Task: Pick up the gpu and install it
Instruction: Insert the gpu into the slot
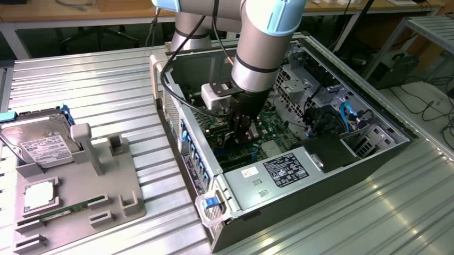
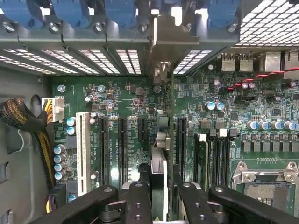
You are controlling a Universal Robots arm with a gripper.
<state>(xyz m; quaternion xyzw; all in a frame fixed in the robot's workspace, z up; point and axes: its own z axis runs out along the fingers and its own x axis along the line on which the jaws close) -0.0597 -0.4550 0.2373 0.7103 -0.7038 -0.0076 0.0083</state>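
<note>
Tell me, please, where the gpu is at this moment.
The gpu stands on edge between the gripper fingers, inside the open computer case, just above the green motherboard and its black expansion slots.

gpu [image 2: 159, 182] edge-on, fan face hidden, fingers [image 2: 140, 205] cropped

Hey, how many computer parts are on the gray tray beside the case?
3: a hard drive at the far end, a processor chip nearer the camera, and a green memory stick just beside the chip.
</note>
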